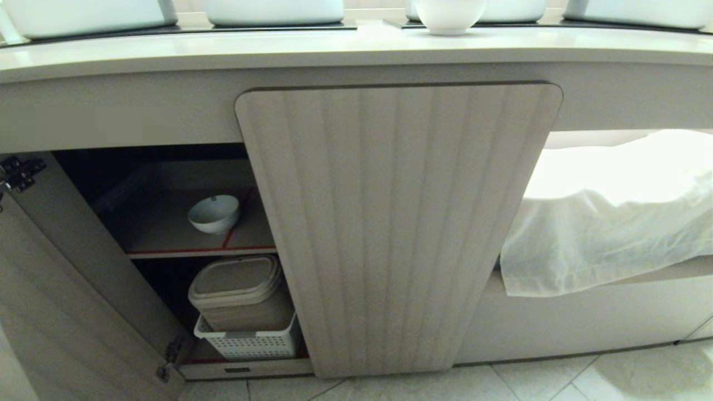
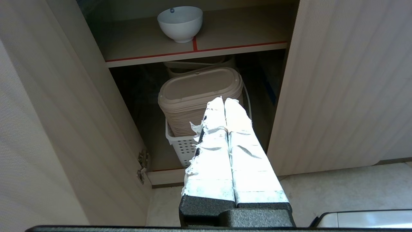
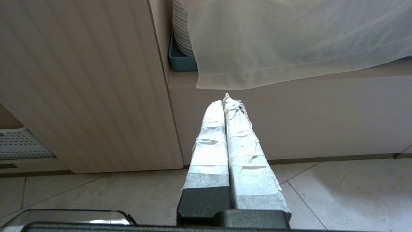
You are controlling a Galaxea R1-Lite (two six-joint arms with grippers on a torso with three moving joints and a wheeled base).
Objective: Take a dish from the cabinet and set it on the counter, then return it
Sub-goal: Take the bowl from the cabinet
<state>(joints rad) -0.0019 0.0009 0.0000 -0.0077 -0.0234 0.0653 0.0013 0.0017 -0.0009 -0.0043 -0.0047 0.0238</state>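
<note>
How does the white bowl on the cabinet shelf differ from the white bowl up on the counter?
The shelf bowl sits inside the open left compartment of the cabinet, in shadow; the counter bowl stands in bright light on the counter. The shelf bowl shows whole, with a dark dot on its inner wall in the left wrist view; the counter bowl is cut off at the top, so no dot can be checked. Both are small, round, white and upright.

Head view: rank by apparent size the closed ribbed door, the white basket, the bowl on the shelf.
1. closed ribbed door
2. white basket
3. bowl, which sits deeper in the cabinet, so partly distance.
</note>
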